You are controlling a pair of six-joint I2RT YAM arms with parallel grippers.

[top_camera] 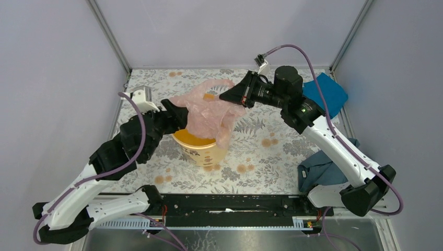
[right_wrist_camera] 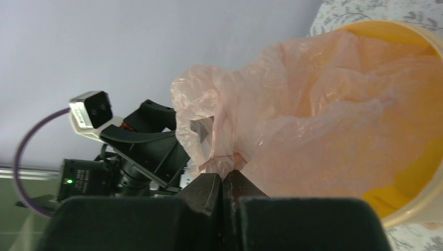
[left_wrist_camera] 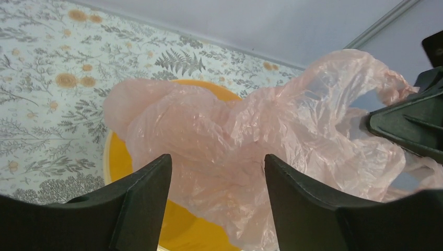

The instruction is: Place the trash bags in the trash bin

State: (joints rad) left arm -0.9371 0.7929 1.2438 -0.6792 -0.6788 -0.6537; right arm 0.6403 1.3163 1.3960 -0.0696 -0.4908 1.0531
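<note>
We fear the wrinkly pink film bag (top_camera: 209,112), pinched by the right end effector (right_wrist_camera: 223,175), sliding off the round yellow-orange plastic bin (top_camera: 203,151); the left end effector (left_wrist_camera: 217,159) gapes.

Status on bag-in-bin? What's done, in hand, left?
Done: the trash bag is draped over the mouth of the trash bin, part sagging inside. In hand: right gripper is shut on a bunched edge; left gripper hangs open over the film. Left: pushing the rest in; some hangs outside the rim.

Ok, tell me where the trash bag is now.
Top view, left of centre: the trash bag drapes over the open trash bin, one edge pinched in the right gripper.
</note>
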